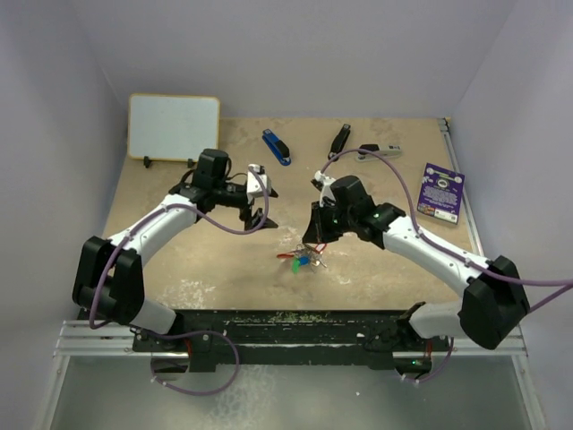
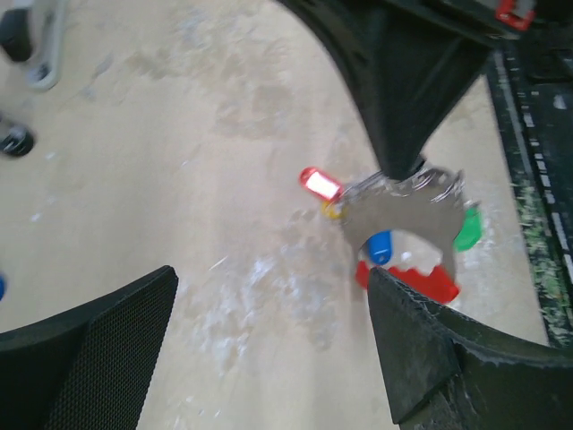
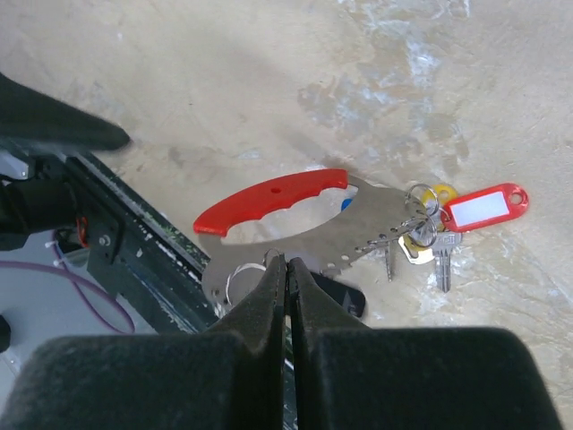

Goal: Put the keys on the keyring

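Two hands, split roles. Right hand is pinched shut on the edge of a metal plate. Left hand is spread wide and empty. Keys are bunched at the keyring at the plate's far end, in mid-air. Suggest holding the plate steady and bringing the left in low onto one key head. Right wrist resolves the ring and blades; left wrist only blurs them.

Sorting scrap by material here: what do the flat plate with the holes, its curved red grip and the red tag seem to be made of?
The flat plate is likely bare metal: dull silver-grey, thin, with punched holes. The curved red grip is probably moulded plastic: uniform matte red with finger ridges. The red tag looks like a glossy plastic frame, apparently around a white paper label.
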Available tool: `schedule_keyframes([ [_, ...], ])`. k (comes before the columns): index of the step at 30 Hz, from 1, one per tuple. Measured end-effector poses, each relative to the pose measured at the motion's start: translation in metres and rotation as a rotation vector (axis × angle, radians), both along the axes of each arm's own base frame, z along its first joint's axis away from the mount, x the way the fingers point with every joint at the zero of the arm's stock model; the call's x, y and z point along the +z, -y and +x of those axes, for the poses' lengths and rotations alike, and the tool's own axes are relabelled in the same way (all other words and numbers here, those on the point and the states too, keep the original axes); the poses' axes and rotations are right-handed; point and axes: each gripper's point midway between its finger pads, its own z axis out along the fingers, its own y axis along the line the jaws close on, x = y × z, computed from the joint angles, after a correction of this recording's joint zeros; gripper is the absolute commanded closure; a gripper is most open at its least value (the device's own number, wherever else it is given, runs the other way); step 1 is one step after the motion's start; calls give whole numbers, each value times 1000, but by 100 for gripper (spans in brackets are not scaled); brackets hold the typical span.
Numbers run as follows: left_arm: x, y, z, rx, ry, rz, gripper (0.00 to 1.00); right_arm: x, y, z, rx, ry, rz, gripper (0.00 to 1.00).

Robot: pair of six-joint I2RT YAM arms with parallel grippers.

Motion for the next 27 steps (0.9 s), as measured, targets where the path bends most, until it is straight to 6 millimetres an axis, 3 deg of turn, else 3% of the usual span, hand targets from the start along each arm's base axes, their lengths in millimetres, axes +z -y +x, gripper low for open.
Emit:
schedule_keyframes([
  [4,1,-23,32,139,11,32,10,-23,0,7,-13,-56,-29,100],
  [9,6,-29,44,193,37,51,9,-42,-1,7,-12,-106,-58,100],
  [13,5,-35,56,262,53,74,7,-38,9,18,-63,-79,-72,100],
  [18,9,-48,80,362,112,103,3,-26,38,57,-200,-24,-93,100],
  [22,11,-55,91,419,144,123,2,-20,53,88,-264,35,-114,68],
  [24,9,-63,99,478,147,148,2,-21,59,97,-288,70,-143,43],
  [27,6,-80,116,607,160,185,2,-14,70,112,-341,149,-185,33],
])
